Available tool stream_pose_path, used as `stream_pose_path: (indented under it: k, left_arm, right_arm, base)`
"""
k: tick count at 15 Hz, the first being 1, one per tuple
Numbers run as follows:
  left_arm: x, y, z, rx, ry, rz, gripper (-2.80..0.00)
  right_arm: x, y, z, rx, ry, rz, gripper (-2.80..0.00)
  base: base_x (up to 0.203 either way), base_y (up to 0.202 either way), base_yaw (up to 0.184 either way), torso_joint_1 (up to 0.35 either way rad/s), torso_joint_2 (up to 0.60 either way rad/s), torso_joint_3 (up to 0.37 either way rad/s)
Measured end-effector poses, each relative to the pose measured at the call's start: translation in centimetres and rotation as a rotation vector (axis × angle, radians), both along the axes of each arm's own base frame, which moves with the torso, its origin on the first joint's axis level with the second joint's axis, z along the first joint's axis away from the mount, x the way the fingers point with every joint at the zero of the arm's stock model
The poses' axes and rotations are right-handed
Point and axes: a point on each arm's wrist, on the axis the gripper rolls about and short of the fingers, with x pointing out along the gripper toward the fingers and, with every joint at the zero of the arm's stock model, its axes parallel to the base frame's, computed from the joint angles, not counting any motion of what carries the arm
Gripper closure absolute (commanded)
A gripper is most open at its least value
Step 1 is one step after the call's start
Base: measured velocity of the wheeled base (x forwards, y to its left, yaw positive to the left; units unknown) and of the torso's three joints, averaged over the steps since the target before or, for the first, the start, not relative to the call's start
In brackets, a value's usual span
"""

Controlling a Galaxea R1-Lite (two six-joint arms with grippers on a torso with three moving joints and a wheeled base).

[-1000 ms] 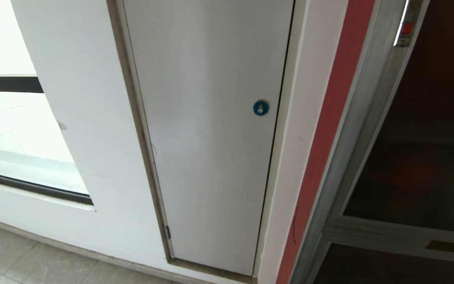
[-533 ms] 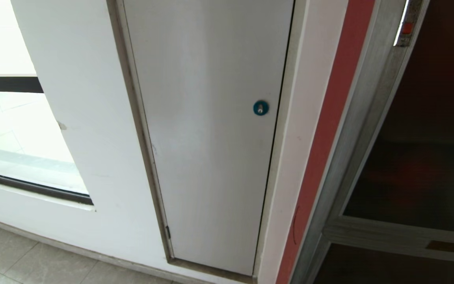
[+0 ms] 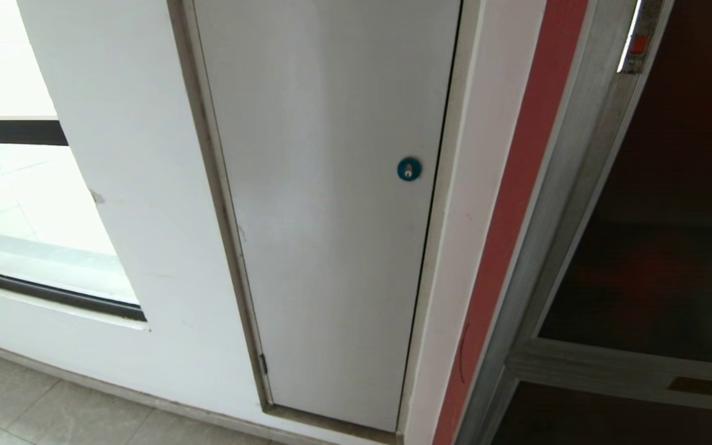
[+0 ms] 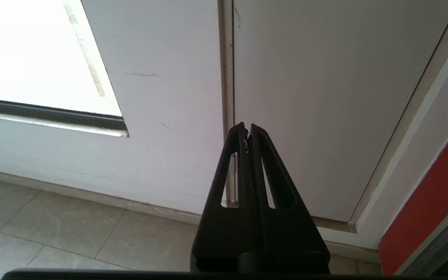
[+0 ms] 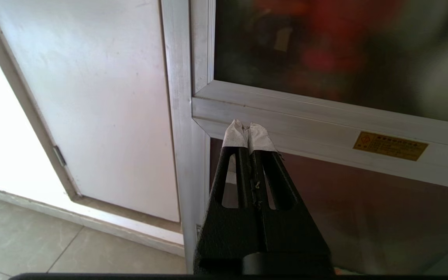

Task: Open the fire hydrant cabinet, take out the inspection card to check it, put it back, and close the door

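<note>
The fire hydrant cabinet [image 3: 554, 247] stands at the right of the head view, silver-framed with dark glass. Its door [image 3: 671, 216] is closed, with a small red latch [image 3: 638, 44] at its left edge. Red shapes show dimly behind the glass [image 5: 325, 46]. The inspection card is hidden. My right gripper [image 5: 249, 127], tips wrapped in white tape, is shut and empty, pointing at the cabinet's silver crossbar [image 5: 325, 116] and apart from it. My left gripper [image 4: 247, 128] is shut and empty, facing the white wall. Neither arm shows in the head view.
A plain white narrow door [image 3: 331, 216] with a round blue lock [image 3: 409, 169] fills the middle, left of a red strip [image 3: 517, 204]. A window [image 3: 28, 216] is at the left. A lower dark panel [image 5: 344, 217] sits under a yellow label [image 5: 390, 146]. Grey floor tiles [image 3: 34, 408] lie below.
</note>
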Motion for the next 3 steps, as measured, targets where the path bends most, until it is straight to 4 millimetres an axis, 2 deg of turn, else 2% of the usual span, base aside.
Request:
stream_pose_path:
  k: [3]
  left_arm:
    - [0.0,0.0,0.0,0.0,0.0,0.0,0.0]
  right_arm:
    - [0.0,0.0,0.01,-0.001,-0.001,0.0,0.0]
  base:
    - [0.0,0.0,0.0,0.0,0.0,0.0]
